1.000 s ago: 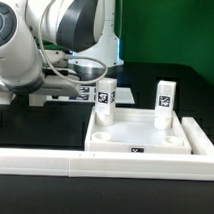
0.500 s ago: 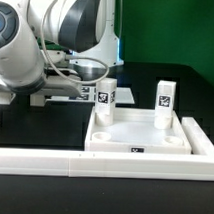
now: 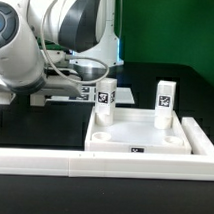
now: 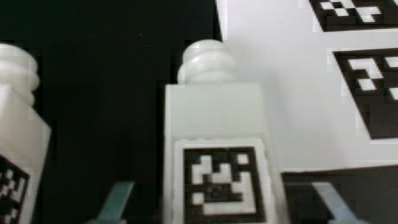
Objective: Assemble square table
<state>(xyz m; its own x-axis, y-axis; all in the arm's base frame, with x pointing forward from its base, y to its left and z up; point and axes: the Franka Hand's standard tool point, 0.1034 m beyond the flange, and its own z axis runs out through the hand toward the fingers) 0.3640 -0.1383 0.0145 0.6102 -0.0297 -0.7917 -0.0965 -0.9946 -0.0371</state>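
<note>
While leg (image 4: 217,120) lies between fingers (image 4: 121,203) of end effector (image 4: 214,205), cannot tell grip

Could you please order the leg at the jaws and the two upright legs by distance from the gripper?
1. Leg at the jaws, right at the gripper.
2. Left upright leg, on the exterior view's left.
3. Right upright leg, on the exterior view's right.

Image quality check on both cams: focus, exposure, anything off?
Exterior view: arm soft, close to the lens; white tabletop nearly blown out, rim edges faint. Wrist view: tag on the leg blurred, marker board tags soft too.
</note>
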